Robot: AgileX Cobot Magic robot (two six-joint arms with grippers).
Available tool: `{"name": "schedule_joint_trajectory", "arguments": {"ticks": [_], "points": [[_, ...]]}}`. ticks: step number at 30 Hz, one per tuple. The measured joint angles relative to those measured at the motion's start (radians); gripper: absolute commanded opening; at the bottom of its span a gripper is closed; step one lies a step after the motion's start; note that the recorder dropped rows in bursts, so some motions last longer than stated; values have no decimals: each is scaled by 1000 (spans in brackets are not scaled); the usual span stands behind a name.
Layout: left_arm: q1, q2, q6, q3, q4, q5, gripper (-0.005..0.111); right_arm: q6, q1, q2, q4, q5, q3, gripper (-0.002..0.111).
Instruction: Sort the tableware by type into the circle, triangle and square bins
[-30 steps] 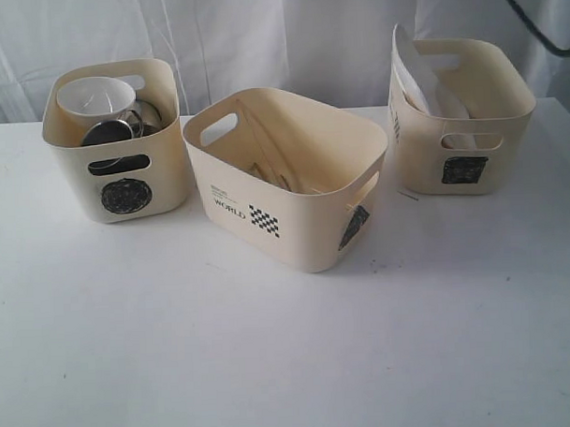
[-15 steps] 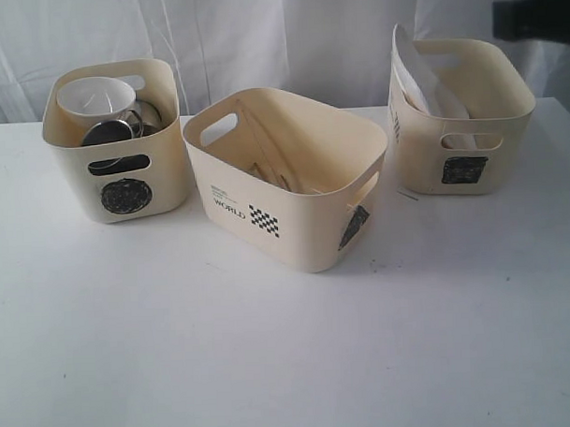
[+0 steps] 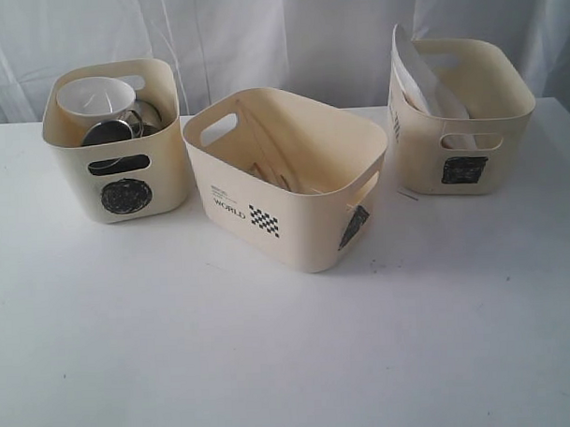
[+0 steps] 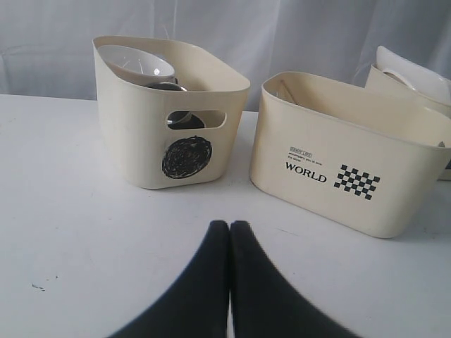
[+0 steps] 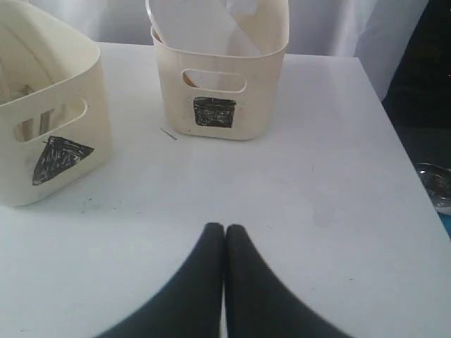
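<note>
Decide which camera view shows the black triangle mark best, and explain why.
The right wrist view: the triangle mark faces the camera, its whole outline readable. The exterior view shows it foreshortened on the middle bin's side wall. The left wrist view shows only that bin's WORLD-printed face, not the mark.
</note>
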Motion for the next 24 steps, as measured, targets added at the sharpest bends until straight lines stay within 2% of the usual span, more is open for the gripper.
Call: {"name": "schedule_joint_trajectory", "arguments": {"ticks": [7, 14, 17, 24], "points": [[0, 0, 0, 0, 0, 0, 0, -2, 0, -61, 2, 35, 1, 0], [0, 0, 0, 0, 0, 0, 0, -15, 0, -347, -11, 96, 1, 0], [0, 0, 0, 0, 0, 0, 0, -15, 0, -371, -13, 96, 3, 0], [0, 0, 0, 0, 0, 0, 0, -19, 0, -372, -32, -49, 128, 0]]}}
